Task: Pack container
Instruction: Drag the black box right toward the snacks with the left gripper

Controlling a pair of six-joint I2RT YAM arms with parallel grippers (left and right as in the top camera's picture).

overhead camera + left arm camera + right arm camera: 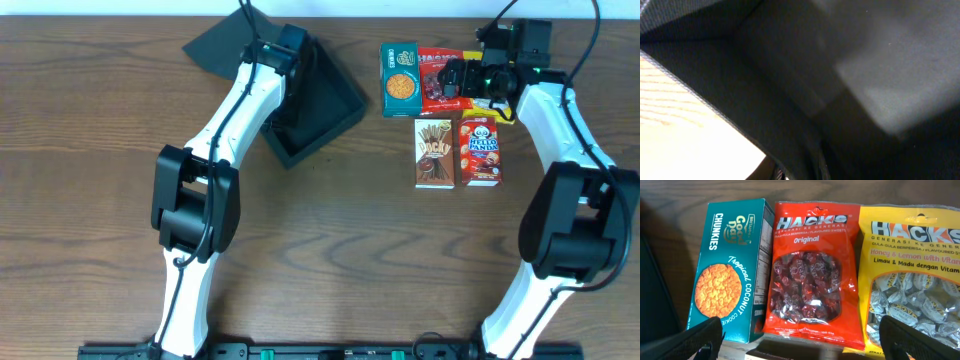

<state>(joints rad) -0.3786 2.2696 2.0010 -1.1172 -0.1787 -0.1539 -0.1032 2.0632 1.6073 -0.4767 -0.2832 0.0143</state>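
Well, from overhead the container (335,108) lies skewed on the wooden table (330,260). It is a dark, matte cardboard tray with its flap lid (215,45) folded open at the far left. My left gripper (283,47) is nearly closed, pinching the container's wall. The snacks lie apart from the container, off to its right. Nearest it is a teal cookie box (400,78), then a red sweet packet (436,75) with my right gripper (472,76) above it. A Pocky box (434,153) and a Hello Panda box (481,148) sit in the same cluster, closer to my base.

My left wrist view shows mostly the container's inside (790,75): dull flat board, a faintly woven wall and one creased corner, with pale wood beyond the rim. That claw is pinching the wall.

In the right wrist view my fingers (695,340) stand wide apart at the lower corners, holding nothing. The red packet is glossy, crinkly film with loose wrapped sweets showing through a window. The cookie box, on its container side, is rigid and sharp-edged. A yellow sweet packet (915,280) lies just beside it on the other side.

I judge the step to be turning the container straight with my left gripper, with lifting the red packet to follow. My right gripper's spread looks wider than the packet, so I should narrow it and centre first, or the pads may land on its neighbours. Then I should pinch the film where the sweets bulge, firmly, since it will likely slump and slide.
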